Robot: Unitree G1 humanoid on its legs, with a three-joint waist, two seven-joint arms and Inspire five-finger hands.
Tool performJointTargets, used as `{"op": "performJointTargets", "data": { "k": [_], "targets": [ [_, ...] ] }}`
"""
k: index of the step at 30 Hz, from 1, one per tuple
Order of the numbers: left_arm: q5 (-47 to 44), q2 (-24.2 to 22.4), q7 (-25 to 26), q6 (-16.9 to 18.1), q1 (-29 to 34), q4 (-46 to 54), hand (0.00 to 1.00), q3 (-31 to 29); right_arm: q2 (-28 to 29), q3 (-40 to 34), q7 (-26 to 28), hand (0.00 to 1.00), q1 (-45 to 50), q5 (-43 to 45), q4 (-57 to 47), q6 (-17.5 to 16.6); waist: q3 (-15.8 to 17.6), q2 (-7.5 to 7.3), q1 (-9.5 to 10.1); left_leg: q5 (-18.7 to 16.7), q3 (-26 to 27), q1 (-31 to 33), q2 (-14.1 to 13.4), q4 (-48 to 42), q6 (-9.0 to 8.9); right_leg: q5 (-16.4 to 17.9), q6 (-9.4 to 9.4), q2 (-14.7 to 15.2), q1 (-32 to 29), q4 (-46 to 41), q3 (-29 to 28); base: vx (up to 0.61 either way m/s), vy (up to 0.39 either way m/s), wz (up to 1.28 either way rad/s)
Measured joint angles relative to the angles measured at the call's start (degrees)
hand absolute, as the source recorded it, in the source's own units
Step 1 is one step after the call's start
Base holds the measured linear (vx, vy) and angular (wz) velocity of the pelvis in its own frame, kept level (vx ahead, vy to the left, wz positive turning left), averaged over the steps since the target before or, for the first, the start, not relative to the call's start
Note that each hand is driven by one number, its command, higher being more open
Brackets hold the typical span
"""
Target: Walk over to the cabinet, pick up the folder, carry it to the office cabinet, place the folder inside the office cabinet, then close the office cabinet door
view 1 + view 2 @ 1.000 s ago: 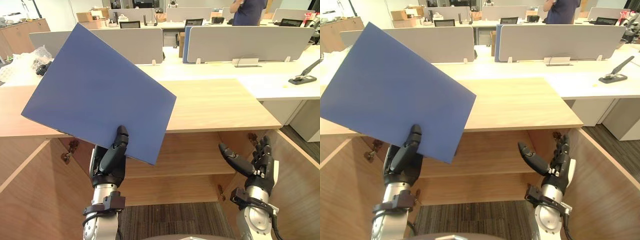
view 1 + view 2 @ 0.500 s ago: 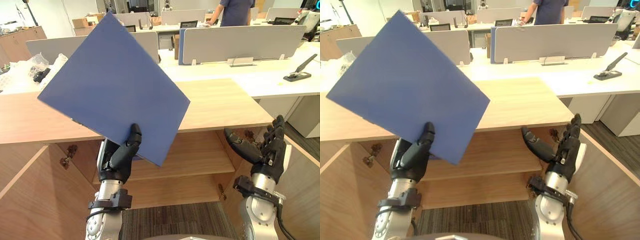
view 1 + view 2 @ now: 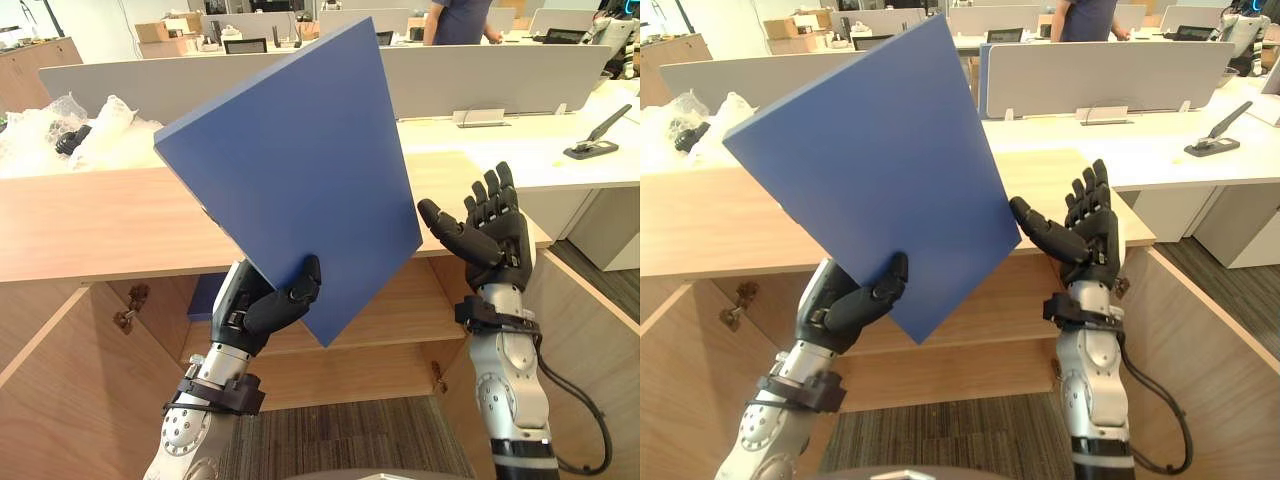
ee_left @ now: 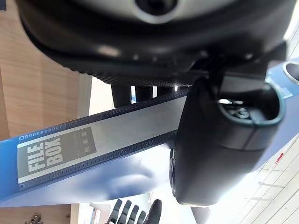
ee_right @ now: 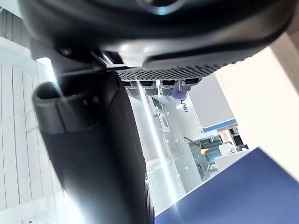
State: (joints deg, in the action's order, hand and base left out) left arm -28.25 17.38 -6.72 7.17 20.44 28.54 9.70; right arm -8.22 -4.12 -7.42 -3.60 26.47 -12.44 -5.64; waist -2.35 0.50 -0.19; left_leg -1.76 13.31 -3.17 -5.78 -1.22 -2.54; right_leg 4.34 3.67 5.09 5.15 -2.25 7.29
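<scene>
A large blue folder (image 3: pixel 300 170) stands tilted in the air before the open wooden cabinet (image 3: pixel 420 310). My left hand (image 3: pixel 268 305) is shut on its lower edge, thumb across the front face. In the left wrist view the folder's labelled spine (image 4: pixel 93 140) runs under my thumb (image 4: pixel 219 144). My right hand (image 3: pixel 485 228) is raised open just right of the folder's right edge, fingers straight and apart from it; its thumb (image 5: pixel 93 158) and the folder's corner (image 5: pixel 233 191) show in the right wrist view. Another blue thing (image 3: pixel 203 298) sits on the shelf behind the folder.
The cabinet's doors (image 3: pixel 50 400) swing open on both sides, with a shelf (image 3: pixel 400 325) inside. Its wooden top (image 3: pixel 100 220) lies at chest height. Behind are white desks with grey dividers (image 3: pixel 500 75), a stapler (image 3: pixel 600 135), plastic wrap (image 3: pixel 90 125) and a person (image 3: pixel 465 18).
My left hand has lifted and swung the folder rightward and more upright. My right hand has risen from beside the shelf to the folder's right edge.
</scene>
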Motion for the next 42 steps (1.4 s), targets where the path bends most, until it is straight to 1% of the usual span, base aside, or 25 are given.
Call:
{"op": "performJointTargets", "data": {
  "k": [3, 5, 8, 10, 15, 16, 17, 18, 21, 22, 26, 27, 31, 34, 37, 38, 40, 41, 42],
  "targets": [
    [-0.31, 1.67, -0.20, 0.00, -1.88, -0.05, 0.00, -0.02, -4.41, 1.97, 2.55, 1.00, -3.06, 3.15, 1.50, 0.12, 0.26, -0.37, 0.09, 0.04, -0.12, 0.01, 0.01, 0.02, 0.06, -0.03, -0.04, 0.00, 0.09, -0.04, 0.11, 0.00, 0.000, 0.00],
    [-1.10, 1.92, -0.10, 0.00, -2.42, -0.16, 0.00, -0.38, -7.15, 3.20, 3.71, 1.00, -5.10, 3.61, 2.37, 0.13, 0.28, -0.40, 0.07, 0.05, -0.13, 0.01, 0.06, 0.04, 0.08, -0.09, -0.12, 0.06, 0.10, -0.09, 0.11, 0.00, 0.000, 0.00],
    [-2.50, 3.82, -0.13, 0.04, -3.76, -1.39, 0.00, -0.80, -12.20, 5.46, 5.80, 1.00, -9.01, 3.91, 4.38, 0.11, 0.35, -0.51, 0.02, 0.14, -0.16, -0.01, 0.09, 0.07, 0.22, -0.12, -0.13, 0.09, 0.08, -0.13, 0.12, 0.00, 0.000, 0.00],
    [-3.25, 5.19, -0.16, 0.04, -4.01, -2.04, 0.00, -0.84, -16.87, 8.73, 8.14, 1.00, -11.79, 4.01, 5.70, 0.11, 0.40, -0.60, -0.09, 0.18, -0.16, -0.01, 0.09, 0.11, 0.27, -0.13, -0.14, 0.08, 0.07, -0.13, 0.12, 0.00, 0.000, 0.00],
    [-4.03, 8.78, -0.98, 0.05, -4.12, -3.27, 0.00, -0.21, -24.53, 15.58, 14.15, 1.00, -16.28, 5.50, 8.09, 0.11, 0.53, -0.80, -0.04, 0.24, -0.20, -0.01, 0.12, 0.24, 0.33, -0.13, -0.15, 0.09, 0.00, -0.12, 0.19, 0.00, 0.000, 0.00],
    [-4.53, 9.42, -1.03, 0.05, -4.12, -3.41, 0.00, 0.09, -25.47, 16.60, 15.05, 1.00, -16.79, 6.18, 8.35, 0.10, 0.54, -0.81, -0.03, 0.26, -0.21, -0.02, 0.14, 0.29, 0.35, -0.13, -0.15, 0.11, -0.01, -0.12, 0.21, 0.00, 0.000, 0.00],
    [-5.75, 10.75, -1.28, 0.09, -4.11, -3.64, 0.00, 0.64, -27.99, 19.11, 16.60, 1.00, -18.17, 7.65, 9.00, 0.11, 0.59, -0.89, -0.03, 0.43, -0.21, -0.04, 0.22, 0.57, 0.53, -0.14, -0.14, 0.14, -0.03, -0.10, 0.22, 0.00, 0.000, 0.00],
    [-5.94, 11.10, -1.31, 0.09, -4.15, -3.71, 0.00, 0.60, -28.96, 19.61, 17.44, 1.00, -18.63, 7.77, 9.49, 0.10, 0.64, -0.97, -0.01, 0.54, -0.25, -0.07, 0.27, 0.76, 0.64, -0.14, -0.14, 0.16, -0.03, -0.10, 0.29, 0.00, 0.000, 0.00],
    [-8.32, 12.53, -1.34, 0.34, -4.29, -4.30, 0.00, 1.16, -32.68, 22.79, 18.78, 1.00, -21.20, 12.48, 10.95, 0.10, 0.77, -1.18, 0.06, 0.75, -0.36, -0.10, 0.31, 1.08, 0.76, -0.14, -0.14, 0.17, -0.05, -0.10, 0.43, 0.00, 0.000, 0.00],
    [-9.04, 12.82, -1.34, 0.43, -4.33, -4.35, 0.00, 1.32, -34.19, 23.94, 19.02, 0.00, -22.27, 14.37, 11.18, 0.10, 0.77, -1.18, 0.08, 0.76, -0.41, -0.10, 0.34, 1.11, 0.77, -0.14, -0.14, 0.19, -0.04, -0.10, 0.48, 0.00, 0.000, 0.00],
    [-11.98, 14.67, -1.40, 1.61, -5.44, -5.35, 0.00, 3.11, -38.78, 28.27, 21.11, 0.00, -26.58, 20.91, 13.34, -0.06, 0.77, -1.17, 0.18, 0.99, -0.66, -0.10, 0.36, 1.41, 0.80, -0.14, -0.14, 0.18, -0.02, -0.10, 0.70, -0.01, 0.003, 0.02],
    [-12.61, 15.21, -1.42, 1.62, -6.13, -5.75, 0.00, 3.59, -40.29, 30.41, 21.82, 0.00, -28.40, 24.13, 14.76, -0.02, 0.77, -1.17, 0.18, 1.29, -0.82, -0.15, 0.38, 1.81, 0.70, -0.14, -0.14, 0.16, -0.05, -0.10, 0.86, -0.03, 0.001, 0.08],
    [-15.17, 18.51, -1.54, 1.76, -7.03, -6.35, 0.00, 5.74, -45.55, 36.14, 26.99, 0.00, -31.28, 33.06, 17.39, 0.71, 0.77, -1.17, 0.86, 2.15, -1.40, -0.36, 0.41, 2.99, 0.60, -0.14, -0.15, 0.04, -0.07, -0.10, 1.49, -0.04, 0.000, 0.07],
    [-16.65, 20.24, -2.19, 1.80, -7.11, -6.96, 0.00, 5.84, -47.12, 37.54, 30.43, 0.00, -31.48, 34.42, 18.31, 1.01, 0.74, -1.10, 1.39, 2.22, -1.39, -0.47, 0.40, 3.05, 0.54, -0.13, -0.16, 0.04, -0.03, -0.10, 1.50, -0.03, 0.008, 0.01],
    [-17.20, 20.82, -3.81, 3.15, -7.88, -9.21, 0.00, 7.27, -46.79, 37.61, 30.69, 0.00, -31.47, 34.46, 18.97, 2.12, 0.72, -1.09, 1.59, 2.45, -1.51, -0.48, 0.43, 3.15, 0.53, -0.13, -0.16, 0.07, -0.03, -0.18, 1.60, -0.04, 0.011, 0.02],
    [-17.18, 20.81, -3.90, 3.53, -8.00, -9.74, 1.00, 7.82, -46.60, 37.65, 30.69, 0.00, -31.47, 34.45, 19.23, 2.41, 0.72, -1.09, 1.62, 2.52, -1.56, -0.48, 0.44, 3.23, 0.51, -0.13, -0.15, 0.08, -0.04, -0.20, 1.65, -0.05, 0.012, 0.03],
    [-17.55, 20.38, -5.19, 4.40, -8.12, -11.98, 1.00, 9.03, -45.73, 38.17, 30.69, 0.00, -31.43, 34.33, 20.15, 2.97, 0.72, -1.09, 1.59, 2.87, -1.57, -0.52, 0.45, 3.62, 0.46, -0.13, -0.15, 0.06, -0.16, -0.21, 1.66, -0.06, 0.011, 0.01],
    [-19.24, 20.09, -7.61, 5.39, -8.16, -15.37, 1.00, 10.83, -45.40, 39.28, 30.67, 0.00, -31.36, 33.81, 20.85, 3.19, 0.69, -1.10, 1.61, 3.03, -1.57, -0.44, 0.38, 3.84, 0.43, -0.11, -0.17, -0.04, -0.40, -0.10, 1.65, -0.05, 0.007, 0.00],
    [-19.33, 19.98, -8.40, 5.41, -8.19, -16.77, 1.00, 11.34, -45.35, 39.60, 30.67, 0.00, -31.28, 33.29, 20.85, 3.37, 0.69, -1.10, 1.60, 3.05, -1.57, -0.42, 0.33, 3.89, 0.41, -0.11, -0.17, -0.09, -0.43, -0.03, 1.64, -0.05, 0.005, -0.01]
  ]
}}
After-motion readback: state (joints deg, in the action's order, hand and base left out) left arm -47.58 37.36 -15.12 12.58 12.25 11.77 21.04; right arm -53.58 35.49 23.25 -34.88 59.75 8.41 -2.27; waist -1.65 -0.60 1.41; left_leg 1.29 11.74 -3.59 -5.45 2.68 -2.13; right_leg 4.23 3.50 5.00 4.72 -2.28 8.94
